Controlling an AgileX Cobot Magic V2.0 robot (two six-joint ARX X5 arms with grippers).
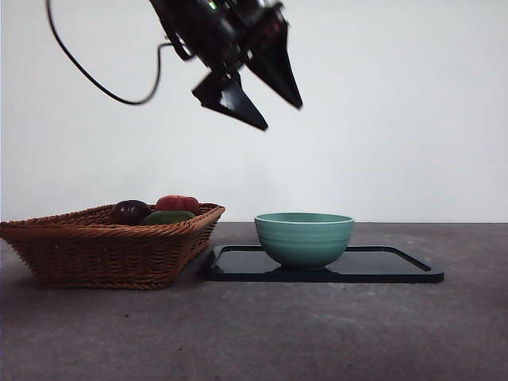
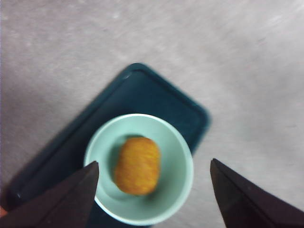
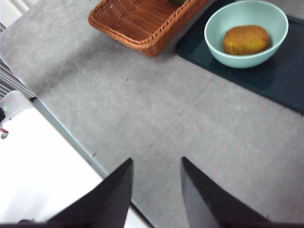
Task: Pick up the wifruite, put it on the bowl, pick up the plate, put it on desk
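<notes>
The brown-orange wifruite (image 2: 137,166) (image 3: 246,40) lies inside the teal-green bowl (image 1: 304,238) (image 2: 176,190) (image 3: 237,14); the bowl's wall hides it in the front view. The bowl stands on the dark rectangular plate (image 1: 381,266) (image 2: 137,90) (image 3: 280,71), which rests on the grey desk (image 1: 317,333). High above the bowl hangs my left gripper (image 1: 283,117) (image 2: 153,163), open wide and holding nothing. My right gripper (image 3: 156,160) is open too, empty, over bare desk near its edge and well away from the bowl.
A wicker basket (image 1: 103,250) (image 3: 137,19) sits beside the plate, touching its left end in the front view. It holds a dark purple fruit (image 1: 129,211), a red one (image 1: 178,203) and a green one (image 1: 168,217).
</notes>
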